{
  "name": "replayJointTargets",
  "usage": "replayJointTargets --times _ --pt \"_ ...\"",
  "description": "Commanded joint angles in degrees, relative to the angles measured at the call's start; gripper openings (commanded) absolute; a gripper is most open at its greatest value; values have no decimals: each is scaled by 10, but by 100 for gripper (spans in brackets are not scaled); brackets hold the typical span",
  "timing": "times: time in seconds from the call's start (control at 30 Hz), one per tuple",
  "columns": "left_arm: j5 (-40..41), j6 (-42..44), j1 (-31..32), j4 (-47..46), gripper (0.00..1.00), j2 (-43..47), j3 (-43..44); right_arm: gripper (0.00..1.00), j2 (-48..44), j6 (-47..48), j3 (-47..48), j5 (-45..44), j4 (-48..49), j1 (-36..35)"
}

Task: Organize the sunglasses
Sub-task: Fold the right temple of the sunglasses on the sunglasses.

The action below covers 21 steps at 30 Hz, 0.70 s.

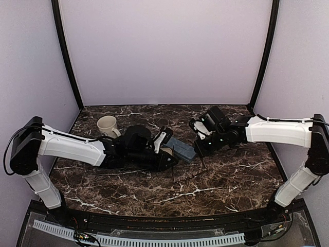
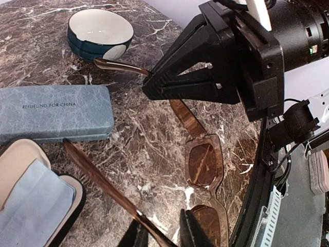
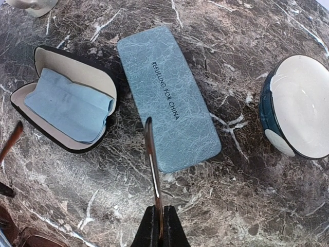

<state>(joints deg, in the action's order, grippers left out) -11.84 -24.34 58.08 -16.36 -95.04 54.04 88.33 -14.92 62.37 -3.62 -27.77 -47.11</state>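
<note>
arms (image 1: 72, 146) white shells | joints, grippers blk – thin blk cables

1. My left arm (image 1: 77, 146) stretches low toward the table's middle, its gripper (image 2: 164, 234) nearly closed on a thin arm of the sunglasses (image 2: 205, 170).
2. My right arm (image 1: 277, 129) reaches in opposite; its gripper (image 3: 158, 226) is clamped tight on the other arm.
</note>
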Motion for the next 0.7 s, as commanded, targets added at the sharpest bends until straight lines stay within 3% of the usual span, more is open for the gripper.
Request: replayJointTargets --times 0.0,0.17,0.37,0.67 --pt "-34 13 6 21 21 -20 37 0 -14 -11 9 9 34 -8" --pt "-77 19 6 33 23 -58 68 0 -26 -16 -3 14 58 -10" --pt "-160 38 6 12 38 -91 95 0 -38 -23 -18 21 78 -11" --pt "-90 53 6 6 63 -50 69 0 -34 -21 -30 18 74 -11"
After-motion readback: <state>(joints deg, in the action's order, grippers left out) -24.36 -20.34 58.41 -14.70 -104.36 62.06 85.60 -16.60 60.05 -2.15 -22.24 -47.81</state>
